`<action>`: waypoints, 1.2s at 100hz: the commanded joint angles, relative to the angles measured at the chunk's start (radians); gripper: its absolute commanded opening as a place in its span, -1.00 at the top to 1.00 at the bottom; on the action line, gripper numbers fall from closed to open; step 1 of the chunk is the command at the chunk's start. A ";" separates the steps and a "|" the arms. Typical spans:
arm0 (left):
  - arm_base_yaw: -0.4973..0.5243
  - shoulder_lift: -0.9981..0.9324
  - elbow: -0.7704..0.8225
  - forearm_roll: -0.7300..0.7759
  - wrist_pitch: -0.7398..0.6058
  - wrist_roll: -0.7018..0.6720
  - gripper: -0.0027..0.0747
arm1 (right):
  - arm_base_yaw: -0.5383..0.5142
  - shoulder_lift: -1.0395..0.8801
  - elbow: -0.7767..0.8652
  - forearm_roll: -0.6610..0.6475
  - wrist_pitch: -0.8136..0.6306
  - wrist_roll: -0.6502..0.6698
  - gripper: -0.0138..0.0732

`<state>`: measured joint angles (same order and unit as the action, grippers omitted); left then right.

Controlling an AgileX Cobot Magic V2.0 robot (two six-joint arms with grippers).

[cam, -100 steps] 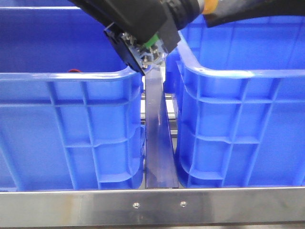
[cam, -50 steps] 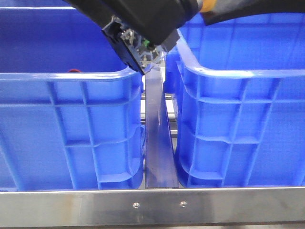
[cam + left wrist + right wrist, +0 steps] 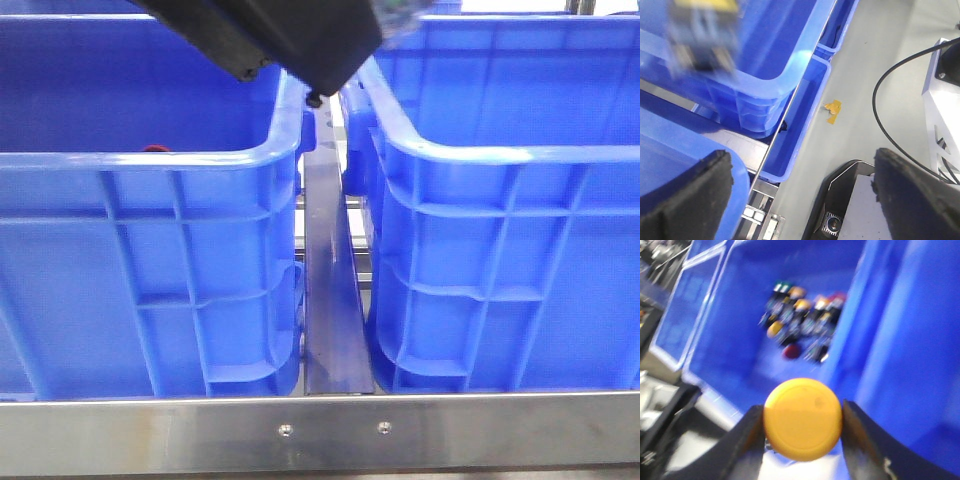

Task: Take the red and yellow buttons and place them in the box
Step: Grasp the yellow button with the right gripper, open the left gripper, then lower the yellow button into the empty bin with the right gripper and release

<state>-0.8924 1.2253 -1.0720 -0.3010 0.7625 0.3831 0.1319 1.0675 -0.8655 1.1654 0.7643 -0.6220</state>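
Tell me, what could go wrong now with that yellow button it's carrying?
The right tool pinches only the yellow button by its smooth round cap, so it could slip out. The picture is blurred by fast motion, which might shake it loose. The arm also passes close over the right box rim and might clip it.

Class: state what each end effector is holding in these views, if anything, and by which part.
Right end effector: a yellow button, its fingers pressing the sides of the domed cap. Left end effector: open, nothing held.

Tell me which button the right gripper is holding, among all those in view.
The yellow button, clamped between the right gripper's fingers. The other buttons lie in a loose pile on the floor of the blue box beyond it.
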 commanded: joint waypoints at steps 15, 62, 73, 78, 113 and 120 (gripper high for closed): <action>-0.008 -0.023 -0.035 -0.025 -0.043 0.004 -0.48 | -0.105 -0.023 -0.037 -0.009 -0.147 -0.164 -0.05; -0.008 -0.023 -0.035 -0.025 -0.045 0.004 -0.48 | -0.109 0.151 -0.038 -0.166 -0.567 -0.232 -0.05; -0.008 -0.023 -0.035 -0.025 -0.045 0.004 -0.48 | -0.109 0.224 -0.041 -0.166 -0.644 -0.232 -0.05; -0.008 -0.023 -0.035 -0.025 -0.045 0.004 -0.48 | -0.109 0.256 -0.041 -0.166 -0.682 -0.232 -0.05; -0.008 -0.023 -0.035 -0.025 -0.046 0.004 -0.48 | -0.109 0.449 -0.159 -0.166 -0.743 -0.232 -0.05; -0.008 -0.023 -0.035 -0.025 -0.049 0.004 -0.48 | -0.109 0.485 -0.192 -0.166 -0.730 -0.232 -0.05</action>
<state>-0.8924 1.2253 -1.0720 -0.3010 0.7647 0.3831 0.0231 1.5537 -0.9884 0.9864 0.0694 -0.8451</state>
